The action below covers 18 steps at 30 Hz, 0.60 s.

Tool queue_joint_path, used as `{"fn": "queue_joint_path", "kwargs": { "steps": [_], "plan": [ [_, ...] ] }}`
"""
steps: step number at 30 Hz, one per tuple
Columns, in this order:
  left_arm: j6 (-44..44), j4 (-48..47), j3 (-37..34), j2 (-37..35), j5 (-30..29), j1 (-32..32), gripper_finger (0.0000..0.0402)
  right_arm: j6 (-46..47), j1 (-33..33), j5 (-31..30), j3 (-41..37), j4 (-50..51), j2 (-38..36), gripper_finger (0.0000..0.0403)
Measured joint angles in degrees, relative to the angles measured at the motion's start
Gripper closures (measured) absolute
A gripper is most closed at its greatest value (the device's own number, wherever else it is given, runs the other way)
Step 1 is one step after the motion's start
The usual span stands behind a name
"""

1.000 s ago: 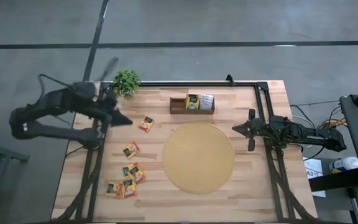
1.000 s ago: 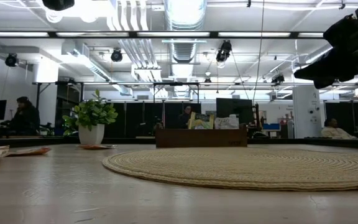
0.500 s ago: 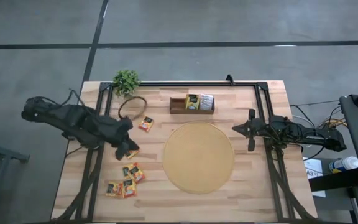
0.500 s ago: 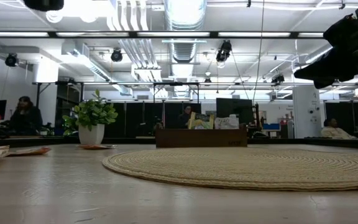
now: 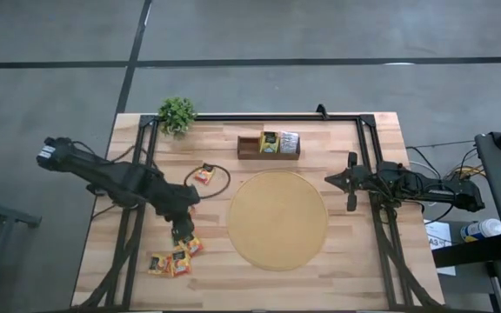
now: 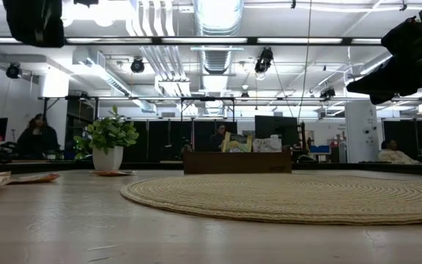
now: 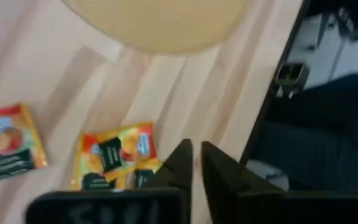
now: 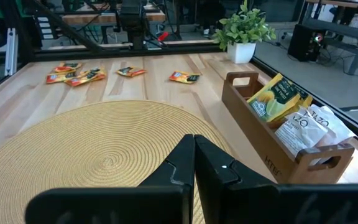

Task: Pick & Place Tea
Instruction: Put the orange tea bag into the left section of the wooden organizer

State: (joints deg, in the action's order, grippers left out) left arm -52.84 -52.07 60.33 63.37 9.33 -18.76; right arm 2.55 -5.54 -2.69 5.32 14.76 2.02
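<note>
Several tea sachets lie flat on the wooden table: an orange one [image 5: 203,173] alone, and a cluster [image 5: 174,259] near the left front. My left gripper [image 5: 182,231] hangs slanting down high above the cluster's far end, touching nothing. Its fingers [image 7: 180,163] stand a narrow slit apart, above an orange-yellow sachet [image 7: 114,152]. Another sachet [image 7: 5,144] lies farther off. The wooden tray [image 5: 269,153] at the back holds a yellow-green sachet [image 8: 272,96] and a white one [image 8: 309,130], standing on edge. My right gripper [image 8: 194,146] waits shut at the right, level, above the mat's edge.
A large round woven mat [image 5: 277,219] fills the table's middle. A potted plant [image 5: 177,113] stands at the far left corner. Black frame rails [image 5: 127,235] run along both sides. A cable loop [image 5: 217,178] of the left arm hangs over the lone sachet.
My left gripper has swung from the far left by the plant toward the near edge and the mat, sinking and tipping further down. It now covers the sachet that lay at the table's left middle. No sachet has moved.
</note>
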Motion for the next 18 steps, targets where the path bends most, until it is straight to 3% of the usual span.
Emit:
{"fn": "queue_joint_path", "kwargs": {
  "steps": [4,9,18],
  "plan": [
    [0.81,3.77,-1.84,0.89,2.11,0.02,0.0315,-0.01,0.02,0.01,0.0,0.0,0.0,0.0394],
    [5.18,3.39,-4.57,1.36,0.18,0.02,0.0247,-0.01,0.01,0.01,0.0,0.0,0.0,0.0394],
    [7.04,4.24,-13.36,3.78,1.62,0.02,0.0227,-0.01,0.0,0.01,0.0,0.0,0.0,0.0394]
  ]
}}
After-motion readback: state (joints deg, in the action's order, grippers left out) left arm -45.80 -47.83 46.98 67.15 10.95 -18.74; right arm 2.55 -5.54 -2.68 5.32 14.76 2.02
